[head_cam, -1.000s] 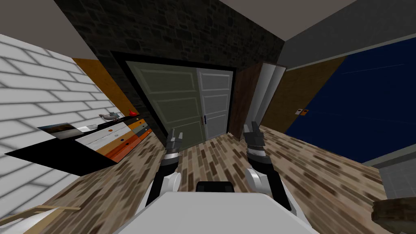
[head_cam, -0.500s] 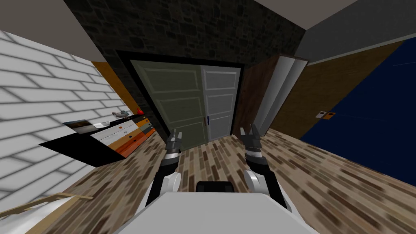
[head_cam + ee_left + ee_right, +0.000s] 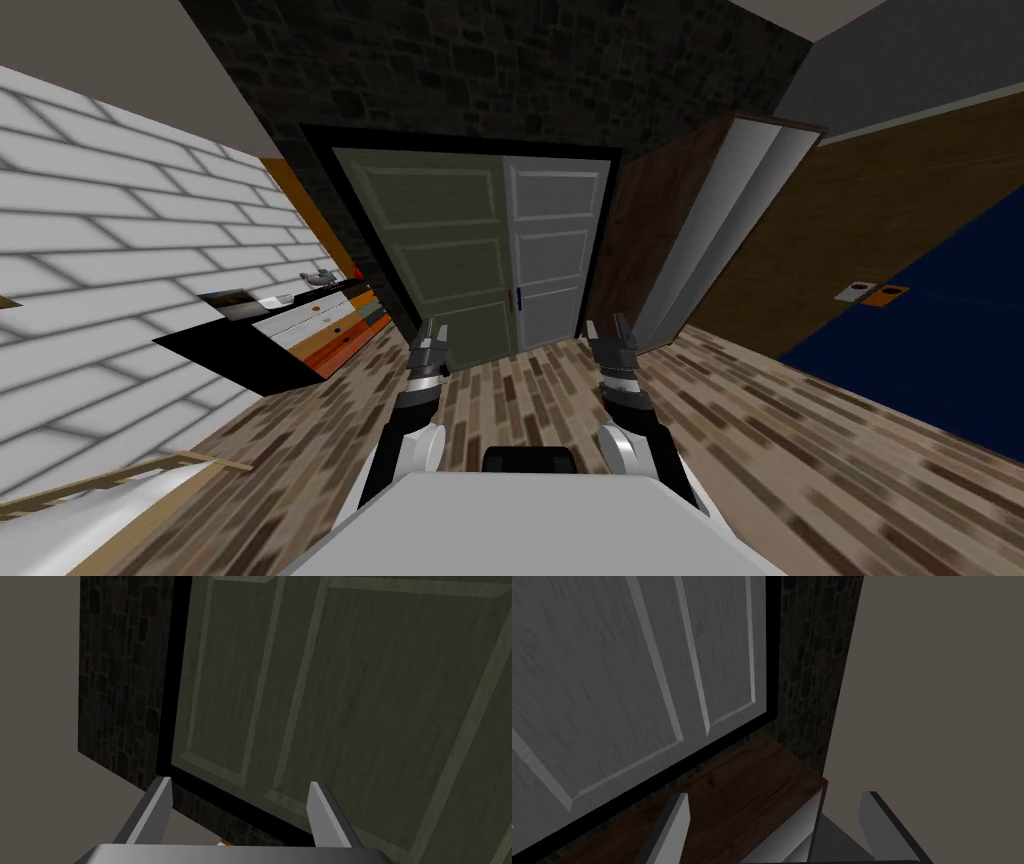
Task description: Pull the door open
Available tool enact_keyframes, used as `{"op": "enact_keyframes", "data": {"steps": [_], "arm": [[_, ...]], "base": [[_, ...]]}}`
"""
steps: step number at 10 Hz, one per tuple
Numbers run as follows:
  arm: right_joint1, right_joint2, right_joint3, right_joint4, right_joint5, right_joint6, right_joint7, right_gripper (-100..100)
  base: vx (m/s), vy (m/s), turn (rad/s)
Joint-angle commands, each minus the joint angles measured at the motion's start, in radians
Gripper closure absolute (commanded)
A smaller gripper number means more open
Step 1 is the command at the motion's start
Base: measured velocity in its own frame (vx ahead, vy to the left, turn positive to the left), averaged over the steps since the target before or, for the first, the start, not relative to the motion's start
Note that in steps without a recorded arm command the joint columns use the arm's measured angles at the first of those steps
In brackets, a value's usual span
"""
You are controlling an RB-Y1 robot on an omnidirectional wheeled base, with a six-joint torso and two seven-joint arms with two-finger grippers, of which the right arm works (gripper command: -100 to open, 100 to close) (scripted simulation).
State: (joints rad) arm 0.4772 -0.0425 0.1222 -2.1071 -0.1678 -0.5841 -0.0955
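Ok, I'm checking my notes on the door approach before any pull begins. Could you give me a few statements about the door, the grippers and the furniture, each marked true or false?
1. The left gripper is open. True.
2. The right gripper is shut on the door handle. False: it is open, holds nothing and is apart from the handle.
3. A green door leaf and a grey door leaf meet at the middle. True.
4. Both leaves stand wide open. False: both lie shut in the black frame.
5. The dresser stands to the right of the door. False: it stands to the left, by the white brick wall.
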Motion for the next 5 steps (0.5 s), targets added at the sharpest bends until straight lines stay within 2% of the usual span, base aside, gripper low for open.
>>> {"op": "enact_keyframes", "data": {"steps": [1,5], "arm": [[-0.001,-0.010,0.007,0.028,-0.024,-0.014,-0.032,-100],[0.001,-0.036,0.031,0.102,-0.088,-0.052,-0.115,-100]], "base": [[0.096,0.004,0.130],[0.097,-0.003,0.138]]}}
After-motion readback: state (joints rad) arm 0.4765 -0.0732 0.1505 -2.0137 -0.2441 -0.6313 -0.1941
